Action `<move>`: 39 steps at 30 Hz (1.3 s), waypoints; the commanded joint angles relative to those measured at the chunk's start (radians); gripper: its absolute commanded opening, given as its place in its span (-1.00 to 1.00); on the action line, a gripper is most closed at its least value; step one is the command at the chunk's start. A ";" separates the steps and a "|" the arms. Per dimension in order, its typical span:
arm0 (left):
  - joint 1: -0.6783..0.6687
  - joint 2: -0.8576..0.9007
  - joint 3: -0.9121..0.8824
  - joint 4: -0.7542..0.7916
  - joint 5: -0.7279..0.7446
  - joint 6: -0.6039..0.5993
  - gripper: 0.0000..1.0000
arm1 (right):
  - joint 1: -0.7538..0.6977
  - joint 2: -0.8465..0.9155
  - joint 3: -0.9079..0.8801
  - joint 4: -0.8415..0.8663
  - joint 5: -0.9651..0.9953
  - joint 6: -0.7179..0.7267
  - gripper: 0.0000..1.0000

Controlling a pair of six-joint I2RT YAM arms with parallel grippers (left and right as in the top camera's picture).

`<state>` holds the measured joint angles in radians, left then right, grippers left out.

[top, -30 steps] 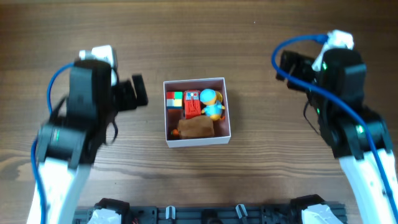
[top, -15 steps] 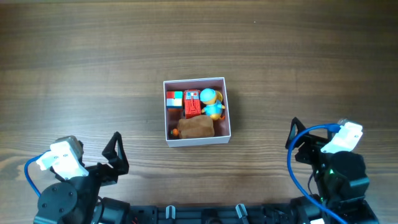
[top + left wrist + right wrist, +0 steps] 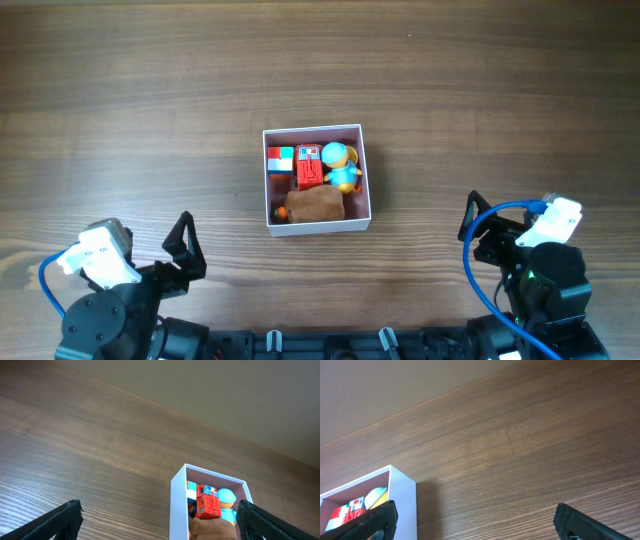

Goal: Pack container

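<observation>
The container [image 3: 368,178] is a square white-walled box with a pink inside at the table's middle. It holds a colour cube [image 3: 280,159], a red block toy [image 3: 309,168], a blue and yellow figure [image 3: 340,165] and a brown plush [image 3: 315,205]. The container also shows in the left wrist view [image 3: 177,505] and the right wrist view [image 3: 402,500]. My left gripper [image 3: 186,245] is open and empty near the front left edge. My right gripper [image 3: 472,232] is open and empty near the front right edge. Both are well apart from the container.
The wooden table [image 3: 150,90] lies bare around the box. A black rail [image 3: 350,345] with the arm bases runs along the front edge.
Since a second ago both arms have drawn back from beside the box to the front corners. In the last half second nothing moved.
</observation>
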<state>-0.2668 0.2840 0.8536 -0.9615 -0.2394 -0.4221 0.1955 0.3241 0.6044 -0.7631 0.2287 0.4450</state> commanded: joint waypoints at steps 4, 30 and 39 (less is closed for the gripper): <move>-0.006 -0.003 -0.011 -0.001 -0.013 -0.009 0.99 | 0.003 -0.003 -0.008 -0.001 -0.008 0.010 1.00; -0.006 -0.003 -0.011 -0.001 -0.013 -0.009 1.00 | -0.141 -0.320 -0.599 0.765 -0.286 -0.382 0.99; -0.006 -0.003 -0.011 -0.001 -0.013 -0.009 1.00 | -0.141 -0.314 -0.599 0.765 -0.286 -0.383 1.00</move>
<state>-0.2665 0.2840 0.8497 -0.9646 -0.2394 -0.4248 0.0597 0.0147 0.0059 -0.0021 -0.0387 0.0765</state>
